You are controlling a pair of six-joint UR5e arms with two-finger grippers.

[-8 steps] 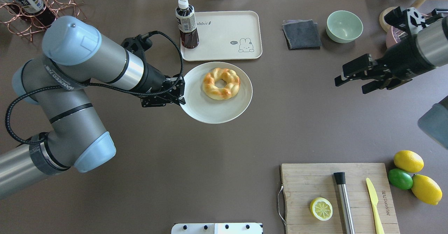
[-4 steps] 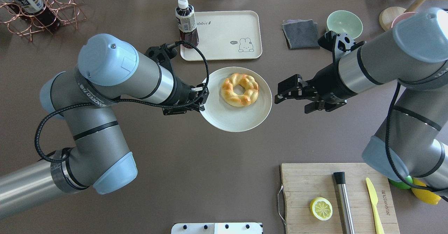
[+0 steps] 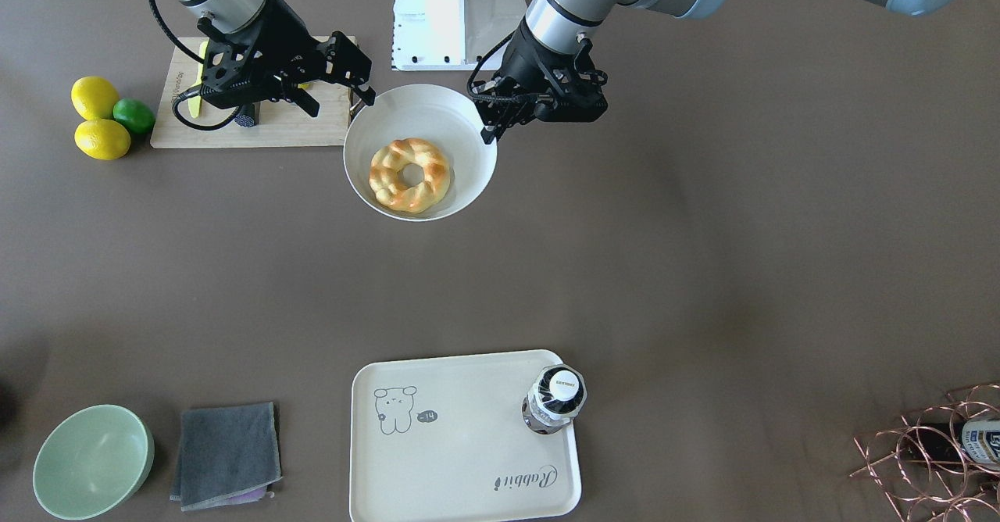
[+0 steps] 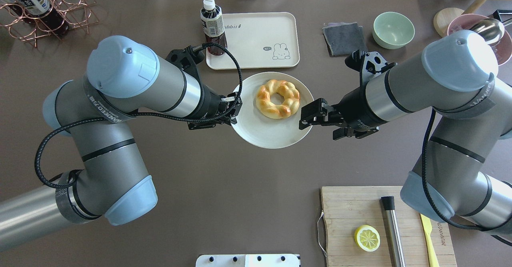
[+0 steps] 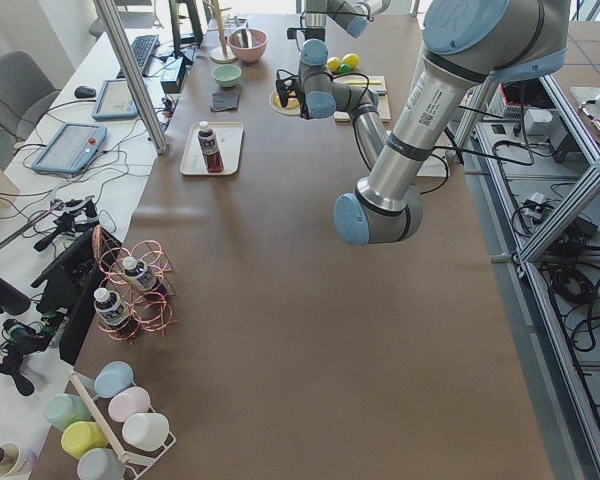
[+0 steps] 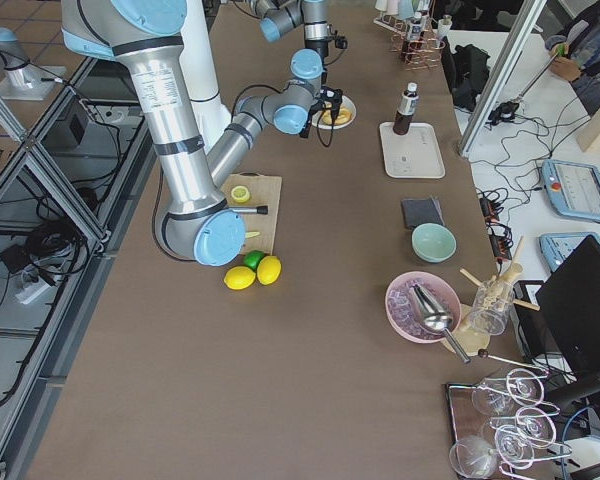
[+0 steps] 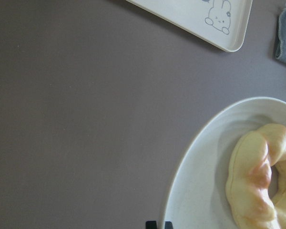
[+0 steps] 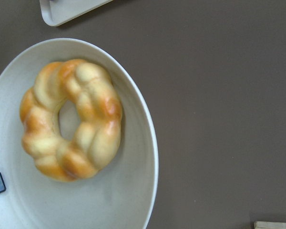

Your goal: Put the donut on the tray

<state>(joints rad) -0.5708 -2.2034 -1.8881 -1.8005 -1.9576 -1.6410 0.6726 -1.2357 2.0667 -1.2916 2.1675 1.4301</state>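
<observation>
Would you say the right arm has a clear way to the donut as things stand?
Probably yes. The right hand sits open at the rim of the plate, right beside the donut, with nothing between them. The left hand grips the opposite rim, clear of that path.

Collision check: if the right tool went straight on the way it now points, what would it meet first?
Probably the near rim of the plate, with the donut just beyond. How high the right tool sits relative to the rim is unclear.
</observation>
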